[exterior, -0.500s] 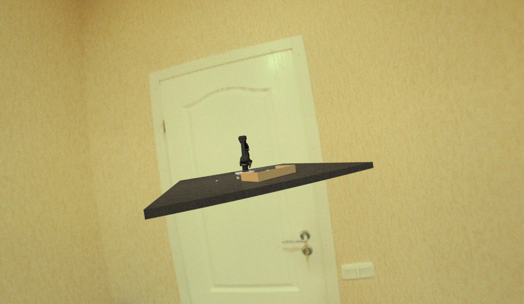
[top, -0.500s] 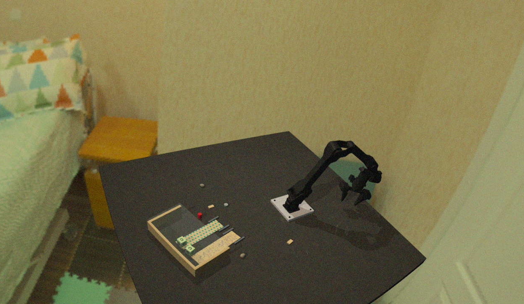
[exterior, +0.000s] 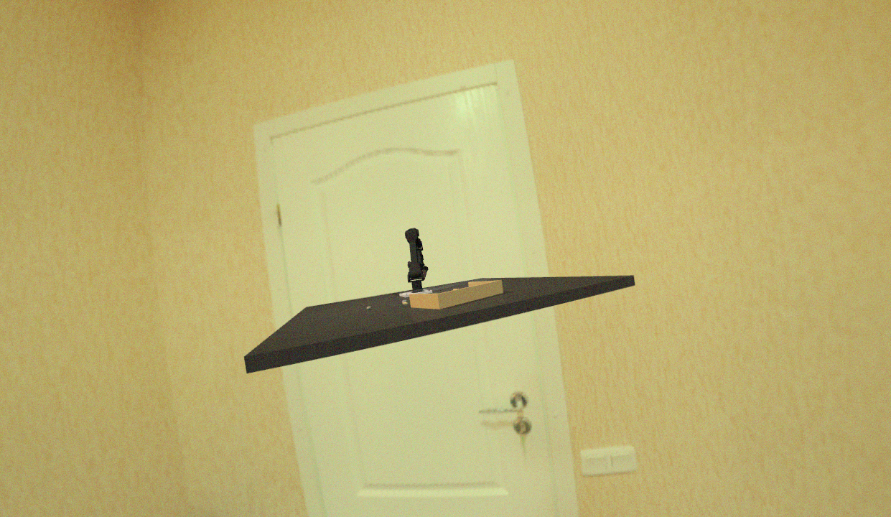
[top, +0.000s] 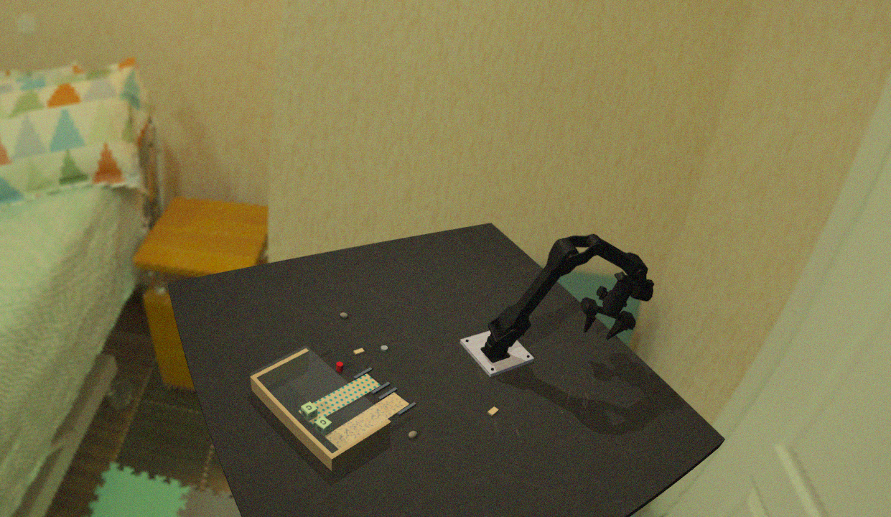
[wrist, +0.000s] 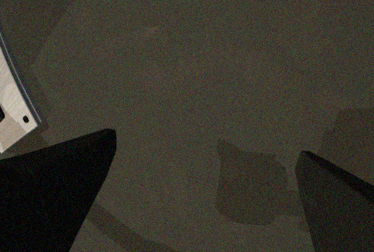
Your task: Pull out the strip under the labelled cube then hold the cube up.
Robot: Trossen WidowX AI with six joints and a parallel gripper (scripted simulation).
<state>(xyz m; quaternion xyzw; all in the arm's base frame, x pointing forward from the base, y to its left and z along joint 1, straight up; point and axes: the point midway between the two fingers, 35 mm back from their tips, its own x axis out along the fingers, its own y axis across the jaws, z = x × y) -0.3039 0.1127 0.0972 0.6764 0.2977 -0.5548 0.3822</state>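
Observation:
Two small pale green cubes with dark ring-like marks, one cube point(top: 309, 408) at the end of a teal-dotted strip point(top: 347, 393) and the other cube point(top: 322, 422) beside it, sit inside a low wooden-walled box point(top: 288, 418) point(exterior: 470, 295). A speckled tan strip point(top: 371, 420) lies nearer the box's front right side. What lies directly under the second cube is too small to tell. My gripper point(top: 598, 334) point(wrist: 209, 152) is open and empty, pointing down high above the table, on the far side of the arm's base from the box.
The arm stands on a white base plate point(top: 509, 366) point(wrist: 9, 84). Short dark bars point(top: 380, 388) stand at the strips' outer ends. A red cylinder point(top: 339, 367) stands behind the box. Small tan pieces point(top: 493, 411) point(top: 359, 350) and pebbles point(top: 413, 434) point(top: 343, 314) are scattered around.

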